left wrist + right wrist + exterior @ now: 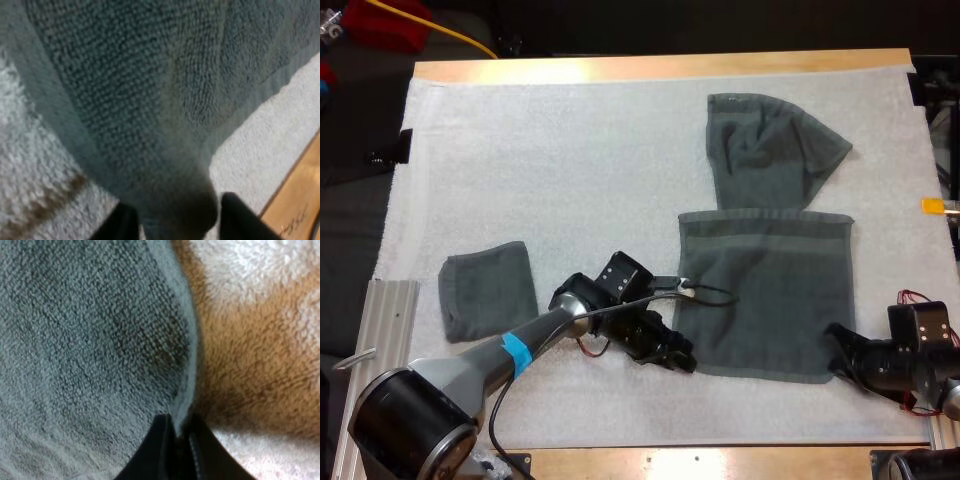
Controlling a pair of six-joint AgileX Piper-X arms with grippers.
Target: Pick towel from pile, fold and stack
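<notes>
High view: the spread towel [765, 290] lies flat on the white mat [570, 170], in the near right part of the tabletop, with a hem band running along its far edge. The left gripper [678, 358] sits at the towel's near left corner and the right gripper [838, 352] at its near right corner, close to the mat's right edge. In the left wrist view the black fingers [239, 217] are clenched on a bunched ridge of the dark grey-green cloth, which rises between them, with the mat and a strip of the wooden table beside it. In the right wrist view the fingers [159, 450] stand almost together, pinching the towel's thin hemmed edge from both sides, with the mat just beyond that edge. The crumpled towel [765, 150] lies toward the far right corner of the mat; its near edge meets the spread towel's far edge. The folded towel [488, 290] rests well apart from both, near the mat's left edge on the near side. The wooden table [660, 66] shows as a bare strip along the mat's far edge.
</notes>
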